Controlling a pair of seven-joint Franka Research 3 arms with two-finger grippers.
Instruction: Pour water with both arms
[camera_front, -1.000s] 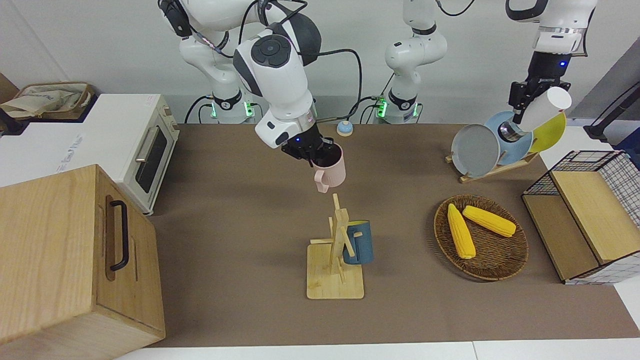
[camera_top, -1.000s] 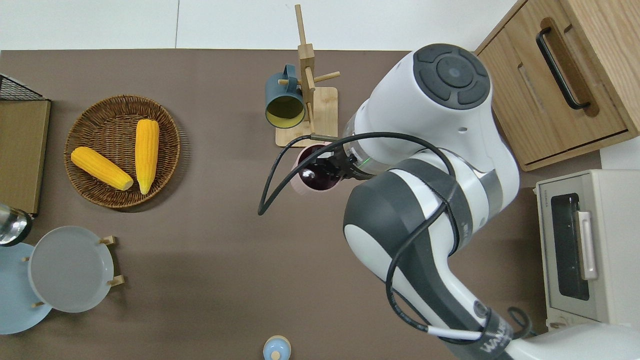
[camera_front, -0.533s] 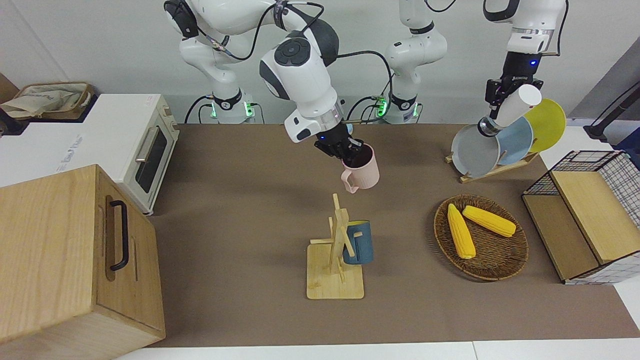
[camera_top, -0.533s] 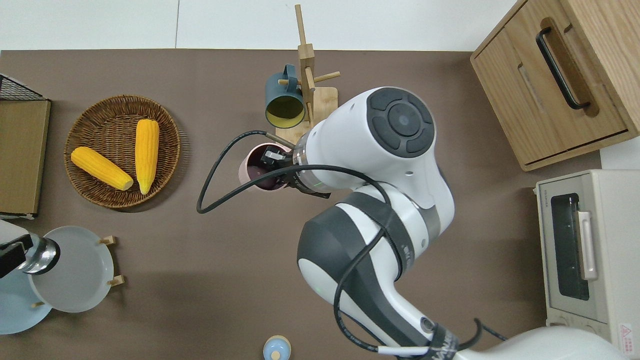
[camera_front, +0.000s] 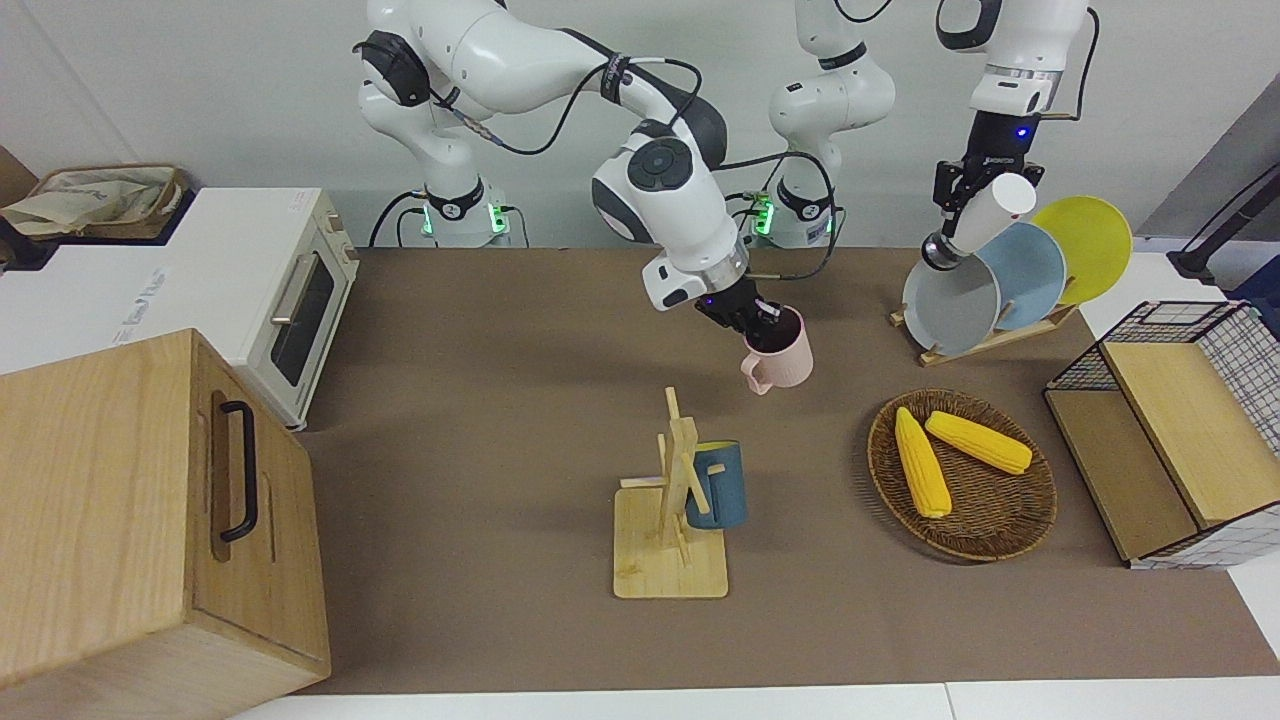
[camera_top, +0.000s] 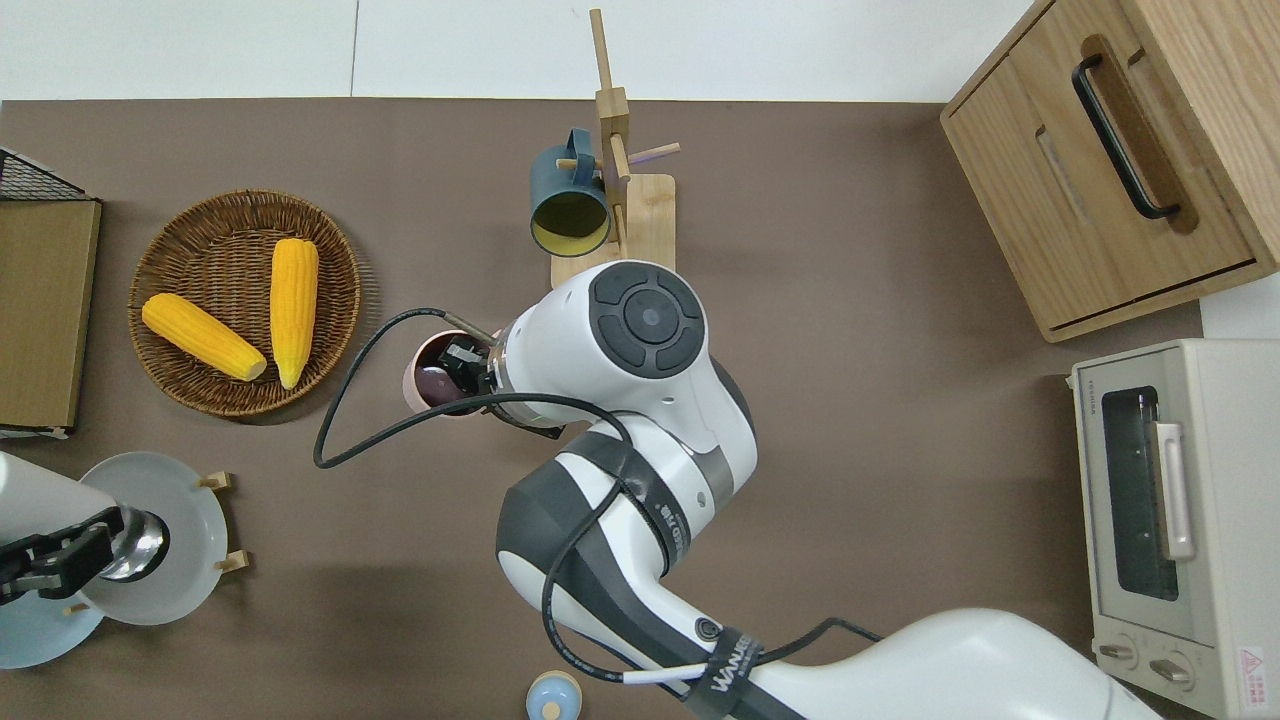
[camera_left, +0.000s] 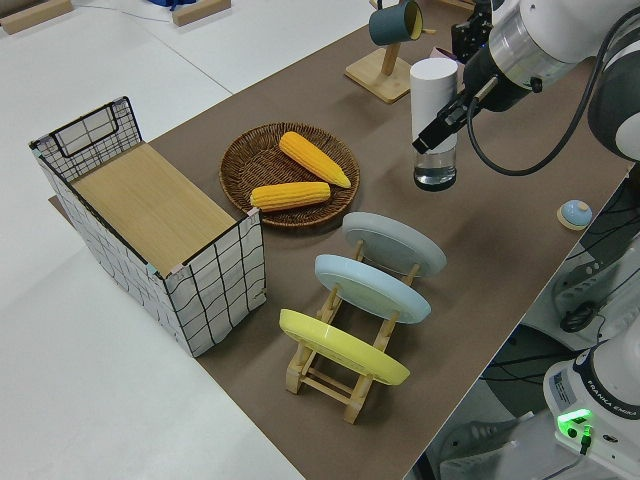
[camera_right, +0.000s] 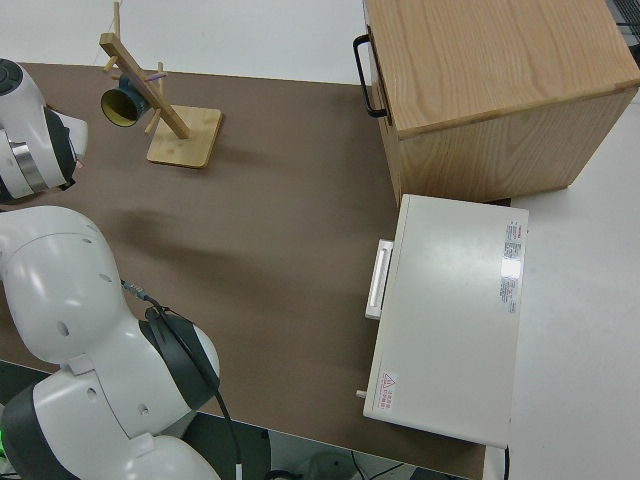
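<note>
Holding a pink mug (camera_front: 778, 360) by its rim, one finger inside and one outside, the right gripper (camera_front: 752, 318) hangs in the front view over the brown table (camera_front: 480, 400), between the wooden mug rack (camera_front: 672, 500) and the robots and toward the left arm's end from it; the mug is upright, its handle turned toward the rack, where a blue mug (camera_front: 718, 484) hangs. Up by the plate rack (camera_front: 1000, 290), the left gripper (camera_front: 958, 195) is clamped on a white bottle (camera_front: 985, 215) with a clear base, tilted. From overhead, the pink mug's dark inside shows beside the wrist, between the mug rack and the wicker basket (camera_top: 245, 300) holding two corn cobs (camera_top: 290, 310), and the left gripper carries the bottle over the grey plate (camera_top: 150, 545). The left side view shows the bottle standing nearly upright in the air above the table, gripped at mid-height. The right side view shows only the right arm's white links, the mug rack, the wooden cabinet (camera_right: 480, 90) and the toaster oven (camera_right: 450, 320)
</note>
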